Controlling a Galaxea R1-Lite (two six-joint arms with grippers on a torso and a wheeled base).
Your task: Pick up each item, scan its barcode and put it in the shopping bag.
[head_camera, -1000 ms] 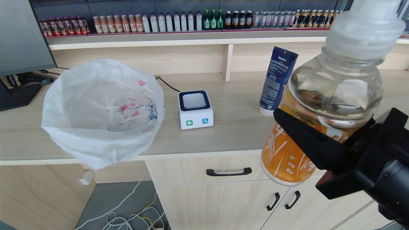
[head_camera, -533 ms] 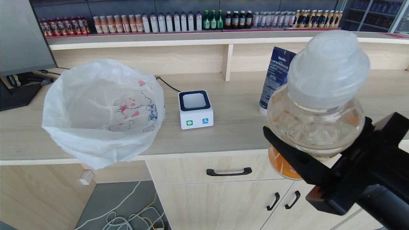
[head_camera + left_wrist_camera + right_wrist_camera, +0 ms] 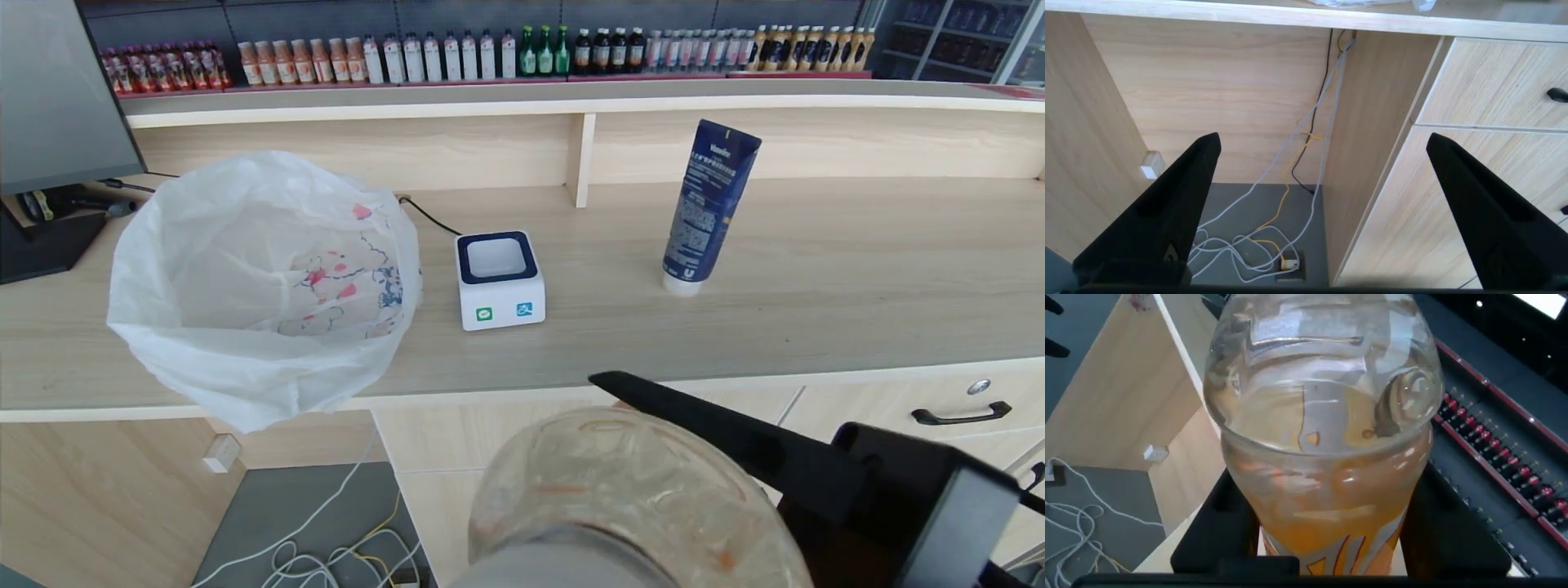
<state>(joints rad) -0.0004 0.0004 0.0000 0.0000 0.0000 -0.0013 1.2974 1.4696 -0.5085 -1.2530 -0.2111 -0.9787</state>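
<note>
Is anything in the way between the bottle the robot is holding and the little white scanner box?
Nothing visible. The bottle hangs in front of the counter; the shopping bag stands left of the scanner and the blue tube right of it, both clear of the path.

My right gripper [image 3: 1331,539] sits low in head view, about 5 o'clock, arm entering from 4 o'clock corner. Jaws clamped on bottle [image 3: 629,490], one each side of its lower body. Upper finger [image 3: 735,441] long, black, points toward 10 o'clock. My left gripper [image 3: 1323,143] held low, aimed forward and slightly down. Its jaws spread wide, nothing between them, both fingers [image 3: 1167,220] in wrist view.
</note>
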